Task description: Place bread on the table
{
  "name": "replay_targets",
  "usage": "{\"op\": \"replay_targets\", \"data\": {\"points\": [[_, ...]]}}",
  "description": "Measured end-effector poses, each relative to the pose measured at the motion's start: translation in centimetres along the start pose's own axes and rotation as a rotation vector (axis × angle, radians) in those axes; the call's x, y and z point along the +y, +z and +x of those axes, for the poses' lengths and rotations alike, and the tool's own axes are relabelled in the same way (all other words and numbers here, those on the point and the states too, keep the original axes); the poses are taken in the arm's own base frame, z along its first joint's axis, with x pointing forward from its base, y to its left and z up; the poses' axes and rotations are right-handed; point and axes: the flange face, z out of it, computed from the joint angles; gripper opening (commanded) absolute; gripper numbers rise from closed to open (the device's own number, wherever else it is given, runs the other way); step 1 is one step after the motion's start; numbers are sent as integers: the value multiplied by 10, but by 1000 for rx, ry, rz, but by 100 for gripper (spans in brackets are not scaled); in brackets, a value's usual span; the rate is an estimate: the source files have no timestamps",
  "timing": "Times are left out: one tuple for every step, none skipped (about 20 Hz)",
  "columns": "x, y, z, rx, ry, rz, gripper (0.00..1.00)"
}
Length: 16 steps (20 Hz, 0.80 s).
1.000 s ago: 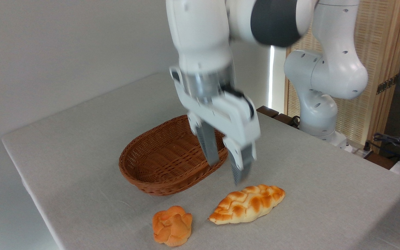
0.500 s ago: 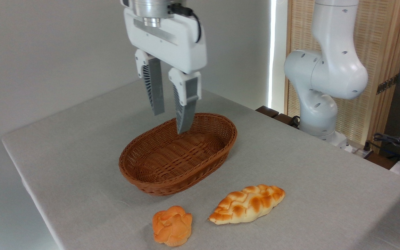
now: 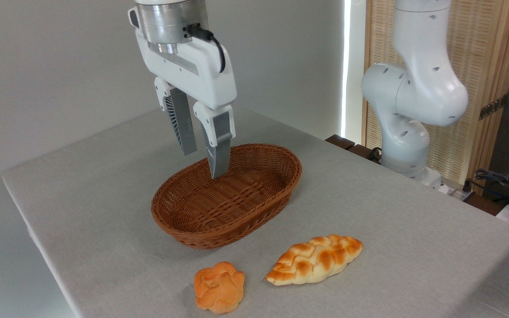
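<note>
The bread [image 3: 314, 259], a long braided loaf with toasted brown patches, lies flat on the grey table [image 3: 391, 212] at the front, right of centre. My gripper [image 3: 203, 165] hangs open and empty above the far left side of the wicker basket [image 3: 227, 196], well up and to the left of the loaf. Nothing sits between its grey ribbed fingers [image 3: 218, 143].
The brown oval basket holds nothing. A small round orange bun [image 3: 219, 287] rests on the table near the front edge, left of the loaf. The arm's white base [image 3: 407, 132] stands at the table's far right, with cables behind it.
The gripper has risen from just above the loaf and swung left and back over the basket. The loaf, bun and basket have stayed still.
</note>
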Motion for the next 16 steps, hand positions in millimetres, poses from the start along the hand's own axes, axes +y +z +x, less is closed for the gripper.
{"op": "replay_targets", "data": {"points": [[0, 1, 1, -1, 1, -1, 100], [-1, 2, 2, -2, 1, -2, 100], [-1, 2, 2, -3, 1, -3, 100], [-2, 2, 2, -3, 1, -3, 100], [-2, 2, 2, -3, 1, -3, 100], [-2, 2, 2, -3, 1, -3, 100], [-1, 2, 2, -3, 1, -3, 100], [-1, 2, 3, -3, 1, -2, 100], [-1, 2, 3, -3, 2, -3, 100], [-1, 2, 2, -5, 2, -5, 100], [0, 2, 2, -7, 2, -7, 100], [0, 2, 3, -9, 3, -9, 100], [1, 2, 3, -10, 4, -10, 100], [1, 2, 3, -11, 5, -11, 100], [1, 3, 3, -12, 6, -12, 100], [1, 3, 3, -12, 6, -12, 100]]}}
